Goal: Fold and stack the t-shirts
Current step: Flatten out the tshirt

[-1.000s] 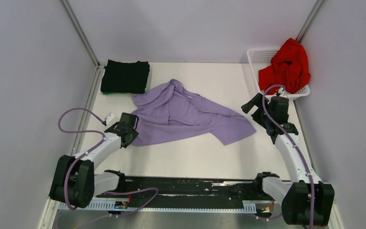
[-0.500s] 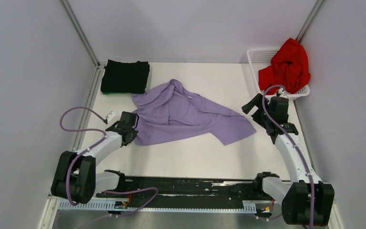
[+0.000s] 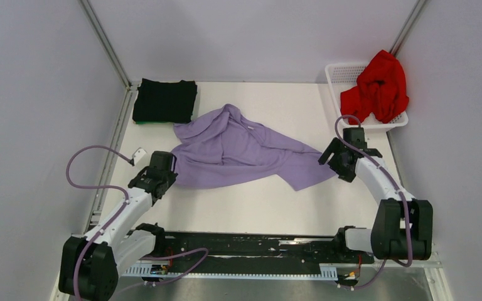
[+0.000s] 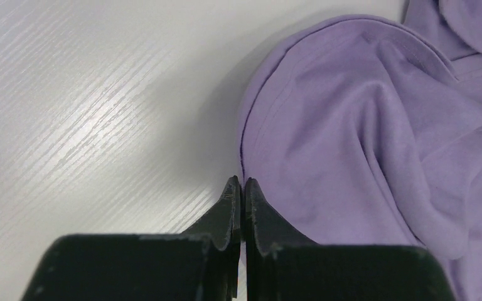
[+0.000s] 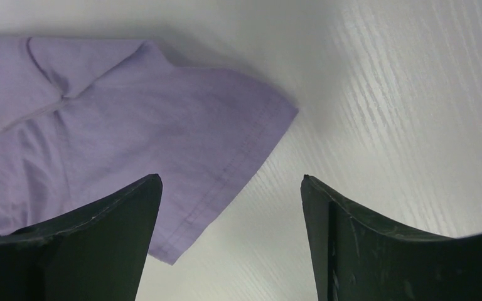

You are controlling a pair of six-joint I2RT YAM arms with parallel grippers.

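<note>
Lavender t-shirt lies crumpled and unfolded mid-counter, spread left to right, bunched at the far side with the collar up there. The right corner lies flat, hem stitching visible in the right wrist view.

Left pincer is clenched, fingers pressed together with the tips right at the shirt's left hem edge. A bit of cloth is pinched between them. From above it sits low at the shirt's left edge, bare counter to its left.

Right pincer is released, fingers wide apart, over the shirt's near-right corner. Its left finger is above the cloth and the other is above bare counter, with the corner hem running between them. It grasps nothing. It doesn't touch the counter.

Black t-shirt is folded into a neat rectangle in the far-left corner of the counter, just beyond the lavender one and touching its edge.

Red t-shirt is heaped in the white basket at far right, piled above the rim and spilling over the right side.
</note>
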